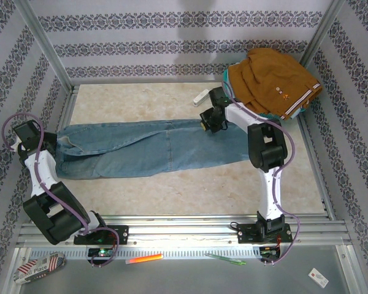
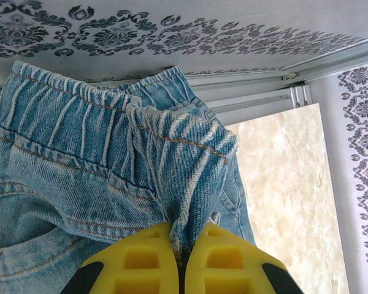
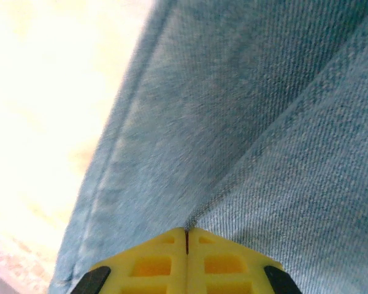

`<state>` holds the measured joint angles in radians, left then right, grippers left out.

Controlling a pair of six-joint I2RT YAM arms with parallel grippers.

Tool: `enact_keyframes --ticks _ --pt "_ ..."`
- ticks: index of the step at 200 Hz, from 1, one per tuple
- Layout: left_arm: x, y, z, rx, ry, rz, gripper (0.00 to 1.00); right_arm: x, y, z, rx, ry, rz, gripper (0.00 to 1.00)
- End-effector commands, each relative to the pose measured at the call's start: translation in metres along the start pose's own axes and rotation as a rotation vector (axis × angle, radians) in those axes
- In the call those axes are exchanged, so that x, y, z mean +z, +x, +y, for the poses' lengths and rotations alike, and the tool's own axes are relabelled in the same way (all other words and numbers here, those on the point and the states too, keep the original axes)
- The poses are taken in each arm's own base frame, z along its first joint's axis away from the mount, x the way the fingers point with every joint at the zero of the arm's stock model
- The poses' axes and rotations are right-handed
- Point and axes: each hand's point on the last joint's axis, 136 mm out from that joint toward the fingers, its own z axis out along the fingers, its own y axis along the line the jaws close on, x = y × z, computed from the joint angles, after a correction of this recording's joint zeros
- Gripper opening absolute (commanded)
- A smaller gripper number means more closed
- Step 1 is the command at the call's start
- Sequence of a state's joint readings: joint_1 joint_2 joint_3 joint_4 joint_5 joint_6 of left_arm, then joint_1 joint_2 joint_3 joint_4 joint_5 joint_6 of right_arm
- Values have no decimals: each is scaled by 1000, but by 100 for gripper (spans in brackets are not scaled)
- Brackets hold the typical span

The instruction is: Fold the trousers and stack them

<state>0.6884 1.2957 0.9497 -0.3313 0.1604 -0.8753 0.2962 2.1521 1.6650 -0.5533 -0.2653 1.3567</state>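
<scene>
The light blue denim trousers (image 1: 141, 150) lie stretched across the table, with the gathered waistband (image 2: 110, 116) at the left and the legs running right. At the left end, my left gripper (image 1: 51, 144) is shut on a bunched fold of the waistband, which is pinched between its yellow fingers (image 2: 141, 260). My right gripper (image 1: 210, 120) is down on the far edge of the legs. Its yellow fingers (image 3: 153, 263) are pressed together, and a thin crease of the denim (image 3: 245, 122) runs into the seam between them.
A pile of clothes topped by a brown garment (image 1: 273, 82) sits at the back right corner, just behind my right arm. A small white object (image 1: 200, 97) lies on the table near it. Metal frame rails (image 1: 190, 222) and patterned walls enclose the table.
</scene>
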Motion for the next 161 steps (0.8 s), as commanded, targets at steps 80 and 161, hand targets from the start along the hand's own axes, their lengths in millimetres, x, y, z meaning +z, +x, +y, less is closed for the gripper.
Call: enact_keyframes --ticks 80,161 --pt "-46 -50 -59 -26 133 -93 0 -118 -28 40 -141 -194 -180 0" --pt "-1 -56 -86 -5 129 -14 0 -76 -48 35 -180 -88 -123 0"
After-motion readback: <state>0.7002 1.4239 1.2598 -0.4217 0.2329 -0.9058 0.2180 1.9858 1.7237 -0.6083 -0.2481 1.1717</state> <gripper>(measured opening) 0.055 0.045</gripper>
